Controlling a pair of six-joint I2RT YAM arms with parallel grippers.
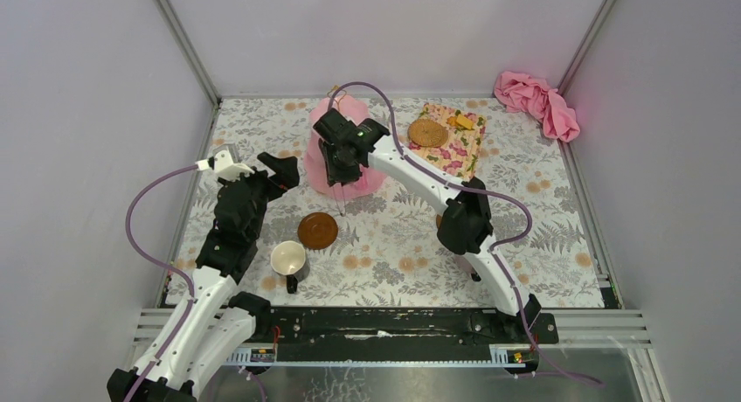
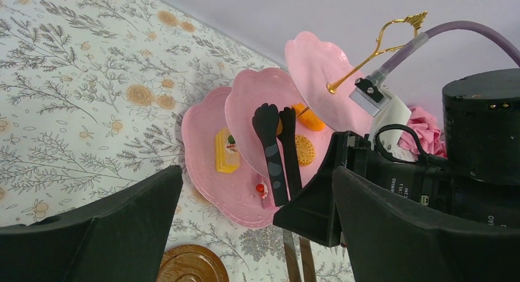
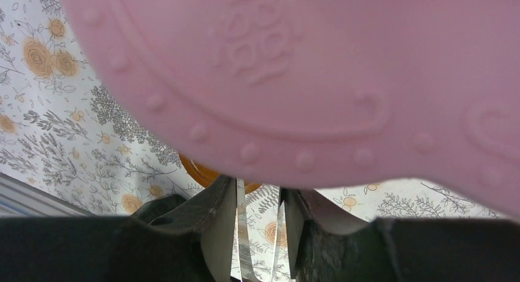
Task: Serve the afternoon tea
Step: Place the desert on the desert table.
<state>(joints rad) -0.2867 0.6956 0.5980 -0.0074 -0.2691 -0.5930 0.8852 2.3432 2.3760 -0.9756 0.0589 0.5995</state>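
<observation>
Pink cake stand [image 2: 245, 104] tiers hold biscuits [image 2: 304, 150]; black tongs [image 2: 274, 162] poke between them

cake stand [image 1: 315, 172] half hidden under right arm [image 1: 411, 170], saucer [image 2: 192, 265] cropped

The pink three-tier plastic cake stand [image 3: 306, 67] looks glossy, embossed with raised dots; its looped gold handle [image 2: 418, 18] is shiny metal. My slim black tongs [image 2: 273, 162] are matt, their strips bright metal.

Plain pale lilac walls [image 1: 87, 114] enclosed three sides, aluminium corner posts [image 1: 186, 44] stood at rear, worktop [image 1: 393, 236] bore grey floral print, light was even.
</observation>
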